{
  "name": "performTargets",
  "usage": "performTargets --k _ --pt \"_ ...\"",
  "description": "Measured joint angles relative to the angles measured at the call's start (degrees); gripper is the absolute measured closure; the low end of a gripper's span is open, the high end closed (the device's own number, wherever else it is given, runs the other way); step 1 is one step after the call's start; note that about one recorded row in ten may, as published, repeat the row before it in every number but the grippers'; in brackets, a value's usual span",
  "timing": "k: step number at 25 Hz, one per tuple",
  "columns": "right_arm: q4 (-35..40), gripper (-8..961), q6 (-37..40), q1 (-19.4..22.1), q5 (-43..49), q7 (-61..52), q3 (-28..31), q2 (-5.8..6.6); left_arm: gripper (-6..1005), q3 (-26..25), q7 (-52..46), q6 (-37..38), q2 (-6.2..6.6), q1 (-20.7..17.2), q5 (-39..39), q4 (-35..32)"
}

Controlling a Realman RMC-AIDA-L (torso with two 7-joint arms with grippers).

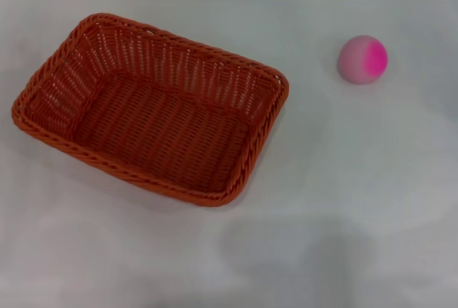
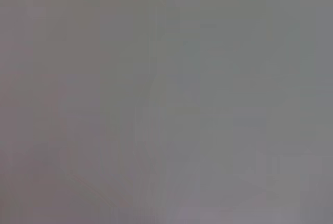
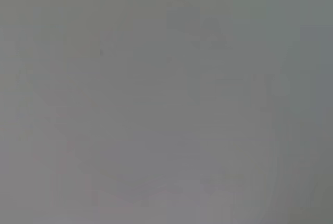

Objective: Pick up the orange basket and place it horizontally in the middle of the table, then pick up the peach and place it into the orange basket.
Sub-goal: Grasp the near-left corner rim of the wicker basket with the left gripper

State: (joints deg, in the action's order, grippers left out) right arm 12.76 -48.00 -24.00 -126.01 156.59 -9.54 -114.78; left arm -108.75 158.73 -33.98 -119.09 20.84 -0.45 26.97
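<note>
Head view: one orange basket (image 1: 150, 130), rectangular, woven, standing upright on the white table (image 1: 372, 179), left of centre. It sits skewed, its long sides running from far left down toward near centre rather than square to the table edge. Interior holds nothing. One peach (image 1: 363, 59), pale pink with a magenta patch on its right side, resting on the table at the far right, well apart from the basket. Neither arm nor gripper appears in this view.

Left wrist view: a flat, featureless grey field; no object or finger can be made out, so the left jaws' state cannot be told.

Right wrist view: the same blank grey; the right jaws' state likewise cannot be told.
</note>
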Motion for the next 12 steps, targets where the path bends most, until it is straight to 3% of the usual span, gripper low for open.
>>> performTargets --k 2,5,12 --pt "0.0 81 0.0 0.0 0.1 -0.3 -0.3 0.03 107 0.5 -0.2 1.7 0.0 -0.4 0.0 1.7" --pt "0.4 81 1.2 0.1 0.2 -2.6 -3.1 0.37 107 3.1 -0.7 11.9 -0.04 -2.4 0.0 10.3" --pt "2.0 82 2.9 0.4 0.2 -5.7 -4.7 0.46 108 4.3 -0.8 26.5 0.08 -2.2 0.0 18.8"
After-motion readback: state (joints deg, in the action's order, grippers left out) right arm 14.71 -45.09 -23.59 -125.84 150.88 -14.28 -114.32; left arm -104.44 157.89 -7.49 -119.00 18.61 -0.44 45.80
